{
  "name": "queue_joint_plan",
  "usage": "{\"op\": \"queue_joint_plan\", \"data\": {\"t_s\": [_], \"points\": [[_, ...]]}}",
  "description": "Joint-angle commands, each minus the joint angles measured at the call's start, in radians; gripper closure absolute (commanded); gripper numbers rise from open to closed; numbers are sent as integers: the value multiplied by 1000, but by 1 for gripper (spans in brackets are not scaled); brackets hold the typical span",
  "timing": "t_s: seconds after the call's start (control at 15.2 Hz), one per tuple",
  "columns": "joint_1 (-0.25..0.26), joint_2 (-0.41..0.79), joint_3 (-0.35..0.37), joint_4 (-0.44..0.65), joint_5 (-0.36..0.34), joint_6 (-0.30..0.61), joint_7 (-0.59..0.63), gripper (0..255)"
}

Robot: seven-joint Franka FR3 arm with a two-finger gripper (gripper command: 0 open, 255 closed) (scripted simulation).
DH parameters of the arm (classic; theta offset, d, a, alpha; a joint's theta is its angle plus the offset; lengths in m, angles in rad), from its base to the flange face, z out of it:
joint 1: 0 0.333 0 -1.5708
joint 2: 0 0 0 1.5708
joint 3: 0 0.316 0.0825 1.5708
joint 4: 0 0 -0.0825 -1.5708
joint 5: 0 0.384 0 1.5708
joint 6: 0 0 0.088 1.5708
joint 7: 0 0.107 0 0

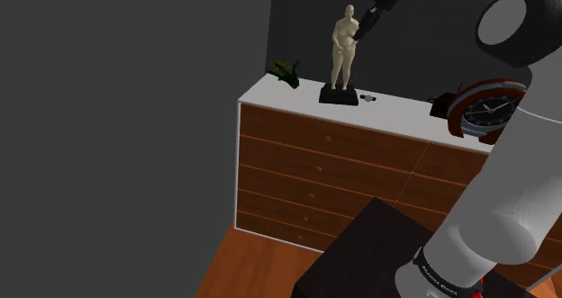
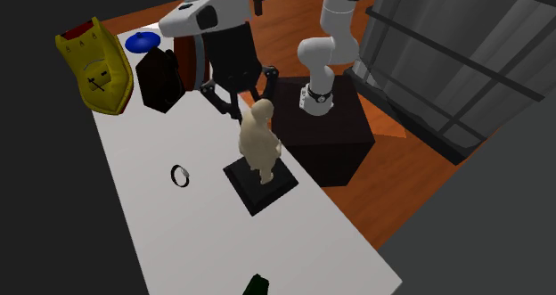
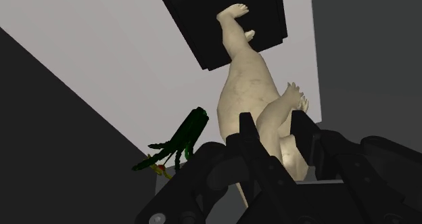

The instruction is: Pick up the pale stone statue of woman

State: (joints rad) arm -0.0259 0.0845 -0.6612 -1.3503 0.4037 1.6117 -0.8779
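Black fingers [image 3: 251, 145] tight on pale rounded statue [image 3: 250, 80] (square black base [image 3: 223, 19])

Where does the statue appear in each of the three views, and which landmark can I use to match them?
Shoulder view: the statue stands upright at upper middle, on the white dresser top.
Second exterior view: the statue is at the centre, seen from above.
Wrist view: the statue is right in front of the gripper, its feet pointing away from it.
Shared landmark: the black base under its feet.
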Motion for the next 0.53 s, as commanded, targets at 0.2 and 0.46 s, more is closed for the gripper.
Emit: {"op": "queue_joint_plan", "data": {"t_s": [0.2,0.46], "points": [[-31,55,-12,136,43,-95,7,255],[-51,83,-16,201,67,-138,11,255]]}}
